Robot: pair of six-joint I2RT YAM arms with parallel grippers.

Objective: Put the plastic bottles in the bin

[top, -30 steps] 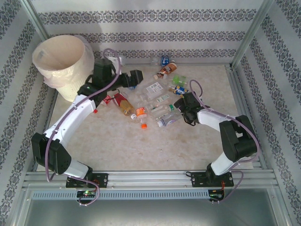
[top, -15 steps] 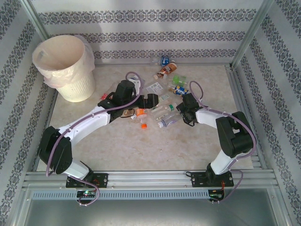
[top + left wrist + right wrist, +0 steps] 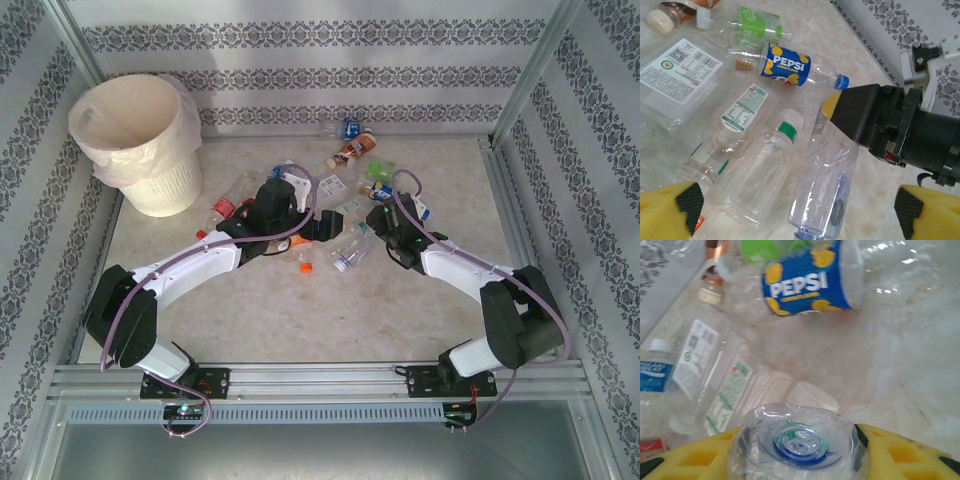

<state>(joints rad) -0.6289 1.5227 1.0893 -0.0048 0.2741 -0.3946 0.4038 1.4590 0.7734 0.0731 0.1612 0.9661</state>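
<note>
The cream-white bin (image 3: 135,140) stands at the far left. Several plastic bottles (image 3: 350,150) lie scattered mid-table. My right gripper (image 3: 800,455) is shut on the base of a clear blue-capped bottle (image 3: 827,195), which lies slanted on the table (image 3: 352,250). My left gripper (image 3: 800,210) hangs wide open just above that bottle and a clear green-capped bottle (image 3: 760,180); its yellow fingers (image 3: 682,210) straddle both. A blue Pepsi bottle (image 3: 787,65) lies beyond them, just ahead of the right gripper (image 3: 378,222). The left gripper (image 3: 322,228) sits next to the right one.
A flat clear bottle with a white label (image 3: 675,70) and a green-labelled one (image 3: 757,25) lie further out. A red-labelled bottle (image 3: 225,200) rests near the bin, and an orange cap (image 3: 305,267) sits on an orange-labelled bottle. A metal frame rail (image 3: 510,200) borders the right side.
My left arm has moved lower over the bottle pile, its gripper open. The right arm's elbow has shifted right while its gripper stays at the clear bottle.
</note>
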